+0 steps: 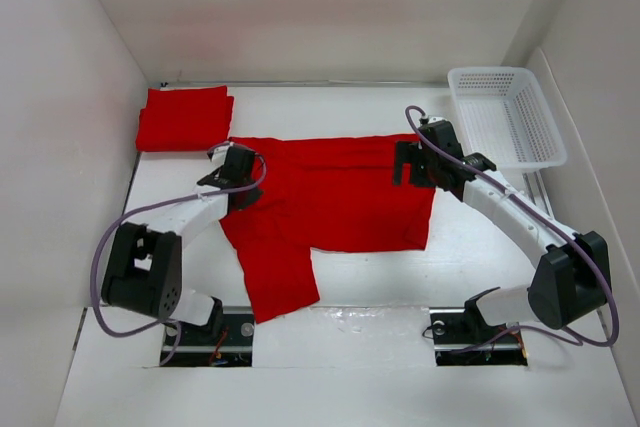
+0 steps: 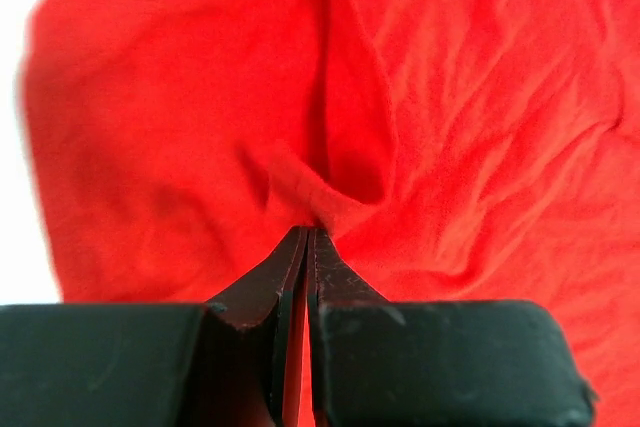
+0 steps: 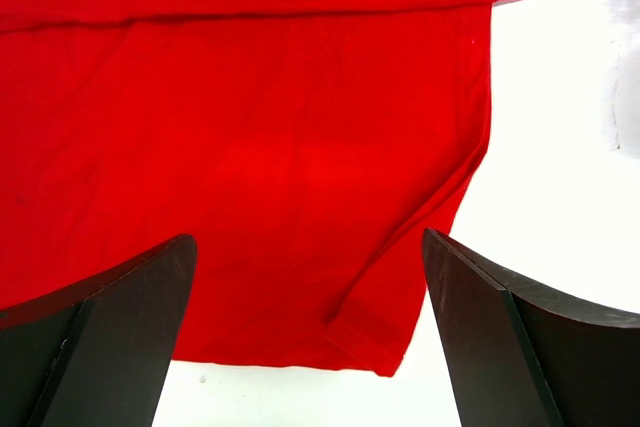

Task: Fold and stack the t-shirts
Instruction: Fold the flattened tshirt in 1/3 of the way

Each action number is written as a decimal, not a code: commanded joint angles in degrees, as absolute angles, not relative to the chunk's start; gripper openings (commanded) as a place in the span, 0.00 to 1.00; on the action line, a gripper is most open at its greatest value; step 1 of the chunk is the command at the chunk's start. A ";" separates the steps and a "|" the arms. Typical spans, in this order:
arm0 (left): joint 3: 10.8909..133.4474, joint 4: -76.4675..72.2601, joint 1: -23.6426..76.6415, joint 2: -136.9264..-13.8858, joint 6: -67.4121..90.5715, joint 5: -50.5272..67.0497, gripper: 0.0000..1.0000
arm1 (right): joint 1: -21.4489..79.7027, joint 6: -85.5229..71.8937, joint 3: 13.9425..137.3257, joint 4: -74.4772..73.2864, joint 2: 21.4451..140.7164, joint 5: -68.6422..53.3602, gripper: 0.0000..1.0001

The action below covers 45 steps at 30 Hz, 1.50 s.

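Note:
A red t-shirt (image 1: 335,197) lies spread and partly folded in the middle of the white table, one part trailing toward the near edge. A second t-shirt (image 1: 183,117) lies folded at the back left. My left gripper (image 1: 238,179) is at the spread shirt's left side, shut on a pinched ridge of its red cloth (image 2: 330,202). Over the shirt's right edge hovers my right gripper (image 1: 412,162), open, its fingers (image 3: 130,297) wide apart above the cloth (image 3: 250,167) and a corner of the hem (image 3: 395,347).
A white mesh basket (image 1: 507,115) stands at the back right, just beyond the right arm. White walls close the table in at the left, back and right. Bare white table (image 1: 480,247) shows to the right of the shirt.

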State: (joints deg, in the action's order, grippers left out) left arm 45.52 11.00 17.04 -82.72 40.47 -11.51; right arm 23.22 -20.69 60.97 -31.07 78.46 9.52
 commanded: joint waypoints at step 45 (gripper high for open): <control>61.95 5.63 16.87 -96.40 38.32 -11.87 1.00 | 22.33 -21.27 79.45 -26.89 101.32 8.61 1.00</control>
